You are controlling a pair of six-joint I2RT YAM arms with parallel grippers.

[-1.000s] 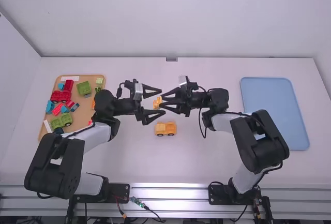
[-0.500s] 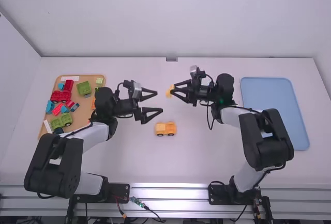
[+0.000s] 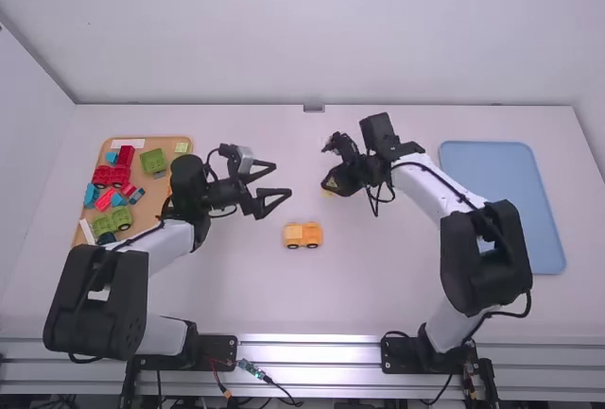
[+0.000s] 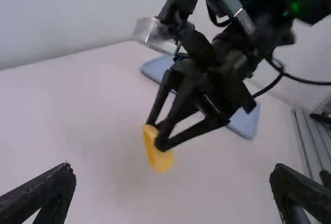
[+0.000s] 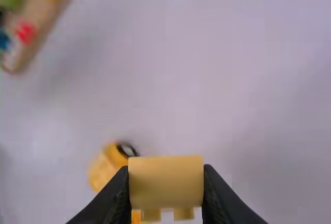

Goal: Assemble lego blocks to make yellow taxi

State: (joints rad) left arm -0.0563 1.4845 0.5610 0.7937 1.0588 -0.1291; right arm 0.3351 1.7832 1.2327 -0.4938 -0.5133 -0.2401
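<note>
"Tan, flat tray (image 3: 145, 213) on the left, with red, green and blue toy blocks (image 3: 153, 162). What's next?"

"The black left gripper (image 3: 282, 179), wide open and empty. Then the yellow-orange block car (image 3: 302, 233) with black wheels, just below the middle."

"And the black right gripper (image 3: 331, 185)?"

"Near the middle, closed tight on a small yellow block (image 5: 165, 181). A flat blue tray (image 3: 501, 206) is far right."

Red, green and blue blocks (image 3: 111, 176) lie left of a blue tray (image 3: 503, 206).
</note>
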